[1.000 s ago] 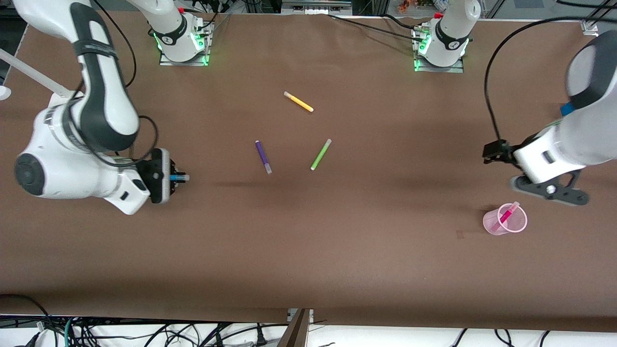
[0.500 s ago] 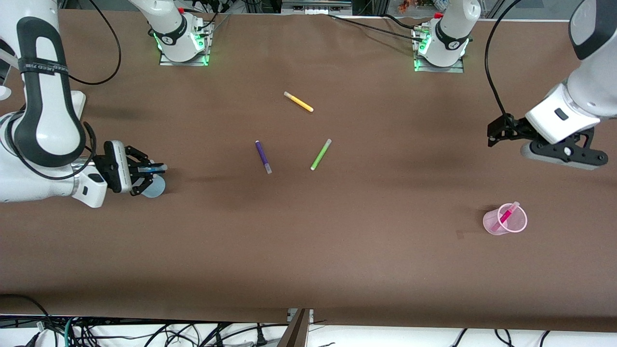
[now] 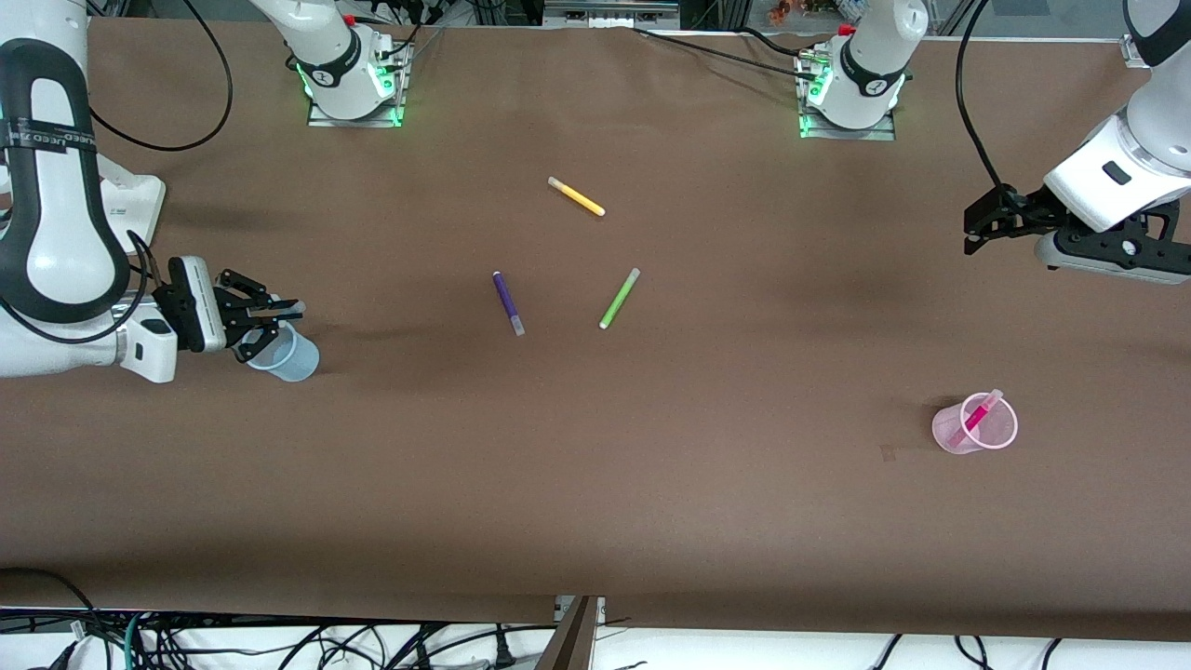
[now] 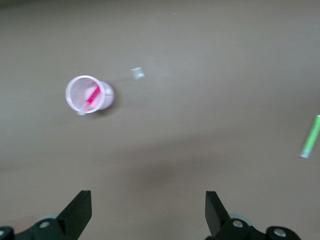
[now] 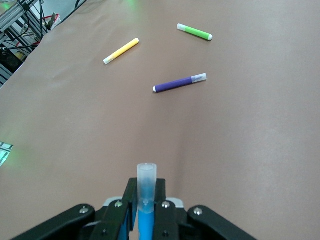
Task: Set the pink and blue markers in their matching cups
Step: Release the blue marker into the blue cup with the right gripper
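Right gripper [image 3: 279,314] is clenched on the blue marker [image 5: 146,200], holding it roughly level with the pale cap pointing out past the fingertips; it hangs directly over the rim of the blue cup [image 3: 288,354], which stands upright at the right arm's end of the table, at about 9 o'clock from the table's centre in the front view. The marker is not in the cup. Left gripper [image 3: 972,231] is released, jaws standing wide apart with nothing between them, up in the air over bare table at the left arm's end, at roughly 12 o'clock from the pink cup [image 3: 974,425]. The pink cup stands upright, at about 4 o'clock from the table's centre, and the pink marker [image 3: 977,416] leans inside it with its cap above the rim. Mid-table lie a yellow marker [image 3: 576,196], a purple marker [image 3: 508,302] and a green marker [image 3: 619,298], all flat and apart from one another; the purple and green sit nearer the front camera than the yellow.
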